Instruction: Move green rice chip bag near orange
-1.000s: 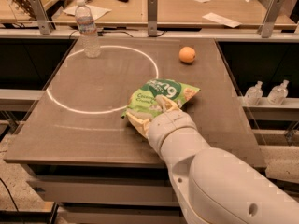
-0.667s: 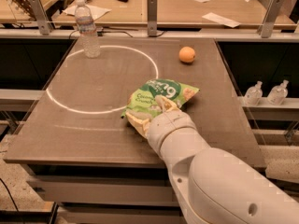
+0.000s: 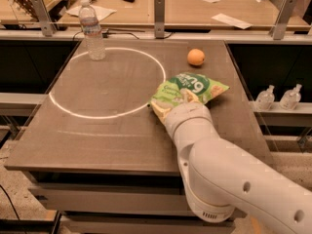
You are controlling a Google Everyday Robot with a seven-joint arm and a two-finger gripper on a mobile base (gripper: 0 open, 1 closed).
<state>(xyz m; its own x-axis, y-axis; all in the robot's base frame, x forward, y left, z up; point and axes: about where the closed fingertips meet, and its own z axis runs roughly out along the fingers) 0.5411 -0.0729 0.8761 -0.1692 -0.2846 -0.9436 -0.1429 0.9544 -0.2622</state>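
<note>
The green rice chip bag [image 3: 192, 85] lies on the right half of the dark table [image 3: 107, 135], its far tip pointing right. The orange [image 3: 196, 57] sits on the table just behind it, a short gap away. My gripper [image 3: 171, 106] is at the bag's near left end, mostly hidden behind my white wrist [image 3: 187, 123]. It is shut on that end of the bag. My arm comes in from the lower right.
A clear water bottle [image 3: 92, 30] stands at the table's back left, on the edge of a white circle [image 3: 78, 112] painted on the top. Two small pump bottles [image 3: 265, 99] stand on a ledge to the right. A wooden desk [image 3: 195, 9] with papers runs behind.
The bag and my gripper have shifted right and a little farther back, closer to the orange. The orange and the bottle have not moved.
</note>
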